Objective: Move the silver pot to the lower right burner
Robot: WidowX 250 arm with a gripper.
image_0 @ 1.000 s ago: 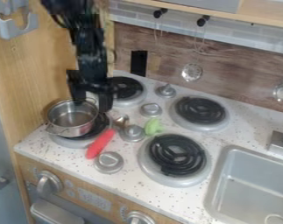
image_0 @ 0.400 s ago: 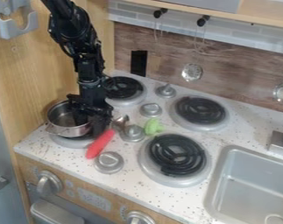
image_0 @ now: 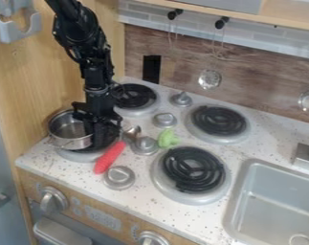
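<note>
The gripper (image_0: 98, 131) is low over the lower left burner, at the right side of the silver pot (image_0: 68, 133). It is shut on the pot's right rim, hiding that part of the rim and wall. The pot is upright, above the lower left burner (image_0: 80, 155), whose silver ring shows below it. The lower right burner (image_0: 193, 170), a black coil in a silver ring, has nothing on it.
A red-handled utensil (image_0: 110, 157) lies just right of the pot, near several silver knobs (image_0: 119, 177) and a green toy piece (image_0: 168, 139). Upper burners (image_0: 218, 120) are behind; a sink (image_0: 278, 201) is at right.
The gripper has come down from above the pot to its right rim, and its fingers have drawn together. The pot has shifted slightly left.
</note>
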